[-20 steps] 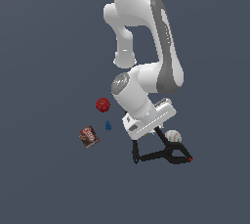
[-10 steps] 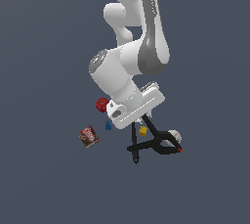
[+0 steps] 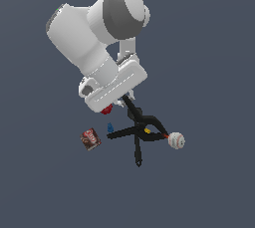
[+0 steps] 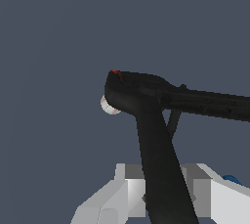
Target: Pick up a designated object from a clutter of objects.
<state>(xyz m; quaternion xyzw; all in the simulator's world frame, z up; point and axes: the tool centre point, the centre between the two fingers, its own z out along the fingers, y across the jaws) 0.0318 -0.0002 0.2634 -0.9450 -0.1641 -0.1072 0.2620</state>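
On the wrist view I see my gripper (image 4: 158, 196) clenched on one handle of the black clamp (image 4: 146, 96); only the exterior view shows the brown-red box (image 3: 90, 139) beyond the fingers.

- In the exterior view the gripper (image 3: 125, 98) sits behind the arm's white hand, so we can see only its fingertips.
- The small red item (image 3: 106, 109) is mostly covered.
- In the wrist view the clamp (image 4: 156, 120) hides most of the baseball (image 4: 108, 105), and its handles run off the edge.
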